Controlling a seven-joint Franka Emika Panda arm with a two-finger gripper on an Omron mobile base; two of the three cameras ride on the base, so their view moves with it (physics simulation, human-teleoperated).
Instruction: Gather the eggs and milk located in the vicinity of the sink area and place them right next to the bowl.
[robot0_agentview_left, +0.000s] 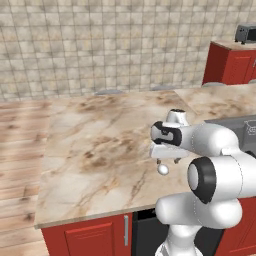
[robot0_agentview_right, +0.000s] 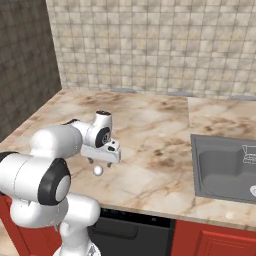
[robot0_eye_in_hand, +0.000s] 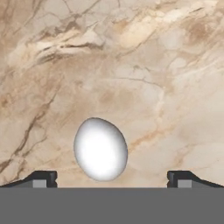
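A white oval egg (robot0_eye_in_hand: 100, 148) is just under my gripper (robot0_eye_in_hand: 112, 178), over the marble counter (robot0_eye_in_hand: 131, 65). The jaws stand wide open, and the fingertips (robot0_eye_in_hand: 43, 177) are well clear of the egg on both sides. From the base cameras the egg (robot0_agentview_left: 163, 169) (robot0_agentview_right: 98, 170) sits directly below the downward-pointing gripper (robot0_agentview_left: 168, 161) (robot0_agentview_right: 100, 162). I cannot tell whether the egg rests on the counter. The steel sink (robot0_agentview_right: 220, 172) is recessed into the counter to the right, and its edge (robot0_agentview_left: 235, 121) peeks out behind my arm. The milk and the bowl are out of view.
A wire rack (robot0_agentview_right: 248, 154) stands in the sink. Bare marble counter (robot0_agentview_left: 100, 145) stretches left to its edge over a wooden floor. A tiled wall (robot0_agentview_right: 150, 45) backs it. Red cabinets (robot0_agentview_left: 227, 62) with a toaster (robot0_agentview_left: 246, 33) stand far right.
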